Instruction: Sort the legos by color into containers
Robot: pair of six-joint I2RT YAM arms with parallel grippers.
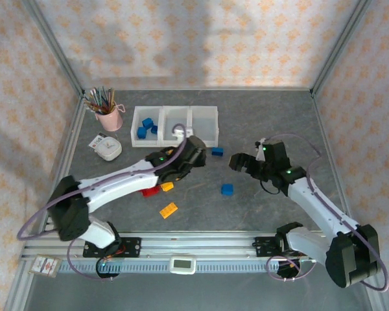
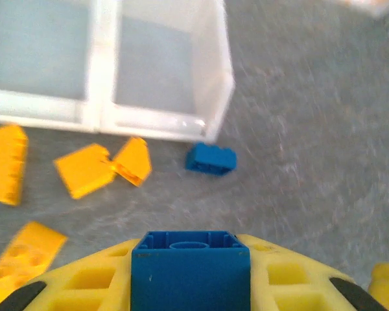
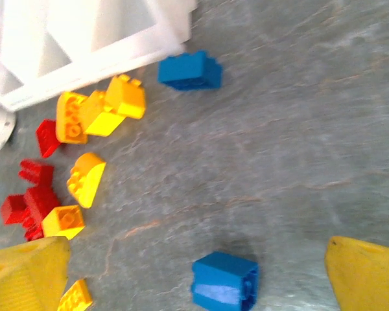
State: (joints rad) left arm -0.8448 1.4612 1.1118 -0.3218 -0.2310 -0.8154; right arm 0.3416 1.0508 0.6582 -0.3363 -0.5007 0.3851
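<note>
Left fingers point(image 2: 292, 278) clamped on blue lego point(image 2: 190, 269), likely bound for left container point(image 1: 148, 109) (blues already there). Right fingers point(image 3: 366, 272) spread wide to straddle loose blue lego point(image 3: 224, 280)

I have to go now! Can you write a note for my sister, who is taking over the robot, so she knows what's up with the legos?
Left gripper: shut on a blue brick, close to the front of the bins.
Right gripper: open and empty, over the table near a loose blue brick.
Done: a few blue bricks lie in the left bin. The other two bins look empty.
Left: drop the held brick, then sort the second loose blue brick by the right-hand bin, the yellow bricks and the red bricks on the table.
</note>
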